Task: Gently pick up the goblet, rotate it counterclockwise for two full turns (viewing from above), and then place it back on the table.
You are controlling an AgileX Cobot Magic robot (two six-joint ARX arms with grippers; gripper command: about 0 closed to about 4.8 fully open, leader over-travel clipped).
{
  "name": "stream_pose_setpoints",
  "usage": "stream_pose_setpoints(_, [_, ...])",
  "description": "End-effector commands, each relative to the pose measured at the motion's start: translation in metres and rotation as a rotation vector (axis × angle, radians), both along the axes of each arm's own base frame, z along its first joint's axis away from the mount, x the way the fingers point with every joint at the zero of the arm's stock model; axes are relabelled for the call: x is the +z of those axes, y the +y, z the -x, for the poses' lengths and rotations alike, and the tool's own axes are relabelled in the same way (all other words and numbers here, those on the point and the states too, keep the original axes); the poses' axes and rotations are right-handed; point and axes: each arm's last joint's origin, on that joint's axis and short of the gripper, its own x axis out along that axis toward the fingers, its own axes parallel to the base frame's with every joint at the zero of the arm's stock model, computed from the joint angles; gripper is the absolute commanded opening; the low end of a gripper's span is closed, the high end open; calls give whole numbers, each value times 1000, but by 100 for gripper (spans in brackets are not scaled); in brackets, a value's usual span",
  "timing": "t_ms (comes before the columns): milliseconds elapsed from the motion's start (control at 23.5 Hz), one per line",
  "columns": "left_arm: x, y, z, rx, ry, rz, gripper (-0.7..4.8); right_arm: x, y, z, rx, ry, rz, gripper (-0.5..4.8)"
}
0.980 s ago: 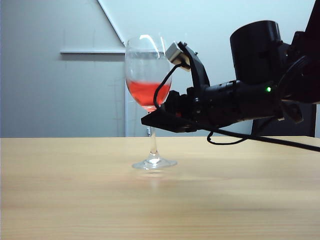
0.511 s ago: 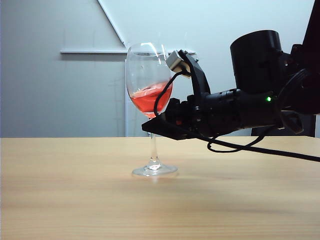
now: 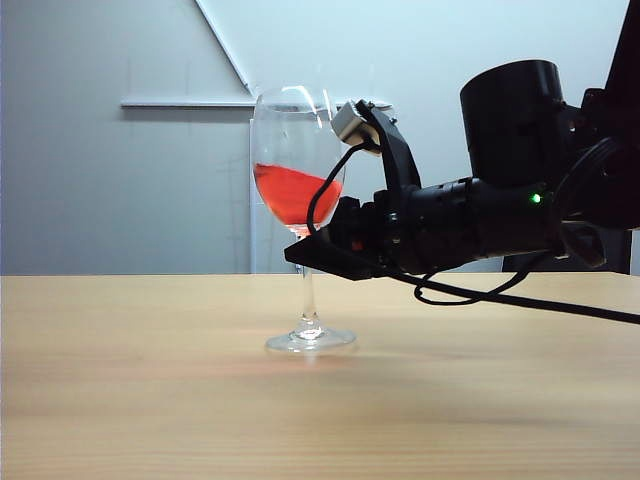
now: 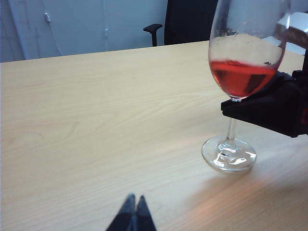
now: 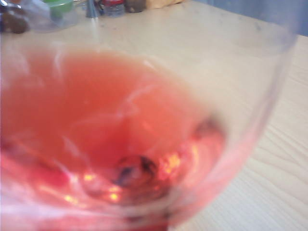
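The goblet (image 3: 298, 160) is a tall clear glass with red liquid in its bowl, upright near the middle of the table (image 3: 150, 400). Its round foot (image 3: 310, 340) sits at the tabletop, and the liquid surface slants. My right gripper (image 3: 302, 247) reaches in level from the right and is shut on the thin stem just under the bowl; the goblet (image 4: 240, 72) and that gripper (image 4: 232, 103) also show in the left wrist view. The goblet's bowl (image 5: 120, 134) fills the right wrist view and hides those jaws. My left gripper (image 4: 133, 197) is shut and empty, low over the table, well short of the goblet.
A black chair (image 4: 187, 21) stands behind the table's far edge. Small jars and clutter (image 5: 57, 9) lie at another edge. A black cable (image 3: 520, 285) hangs under the right arm, just above the table.
The goblet has come down a little with the right gripper, and its foot now meets the table. The red liquid sloshed and still slants. The left gripper has not moved.
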Motion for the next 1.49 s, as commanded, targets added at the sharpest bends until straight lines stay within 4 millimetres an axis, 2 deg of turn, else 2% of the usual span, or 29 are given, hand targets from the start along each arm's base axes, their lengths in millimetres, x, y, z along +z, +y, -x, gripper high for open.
stream_pose_setpoints(43, [2, 0, 0, -4, -7, 4, -5, 11, 2, -2, -4, -78, -36, -5])
stream_pose_setpoints(256, [2, 0, 0, -4, -7, 4, -5, 9, 3, -4, -6, -122, -63, -5])
stream_pose_setpoints(1236, [2, 0, 0, -4, -7, 4, -5, 5, 2, -7, -75, -117, -51, 1])
stream_pose_setpoints(1278, [2, 0, 0, -4, -7, 4, -5, 5, 2, -7, -75, -117, -51, 10])
stream_pose_setpoints(1406, [2, 0, 0, -4, -7, 4, -5, 4, 2, -7, -83, -114, -49, 121])
stream_pose_setpoints(1491, [2, 0, 0, -4, -7, 4, -5, 4, 2, -7, -97, -110, -45, 136])
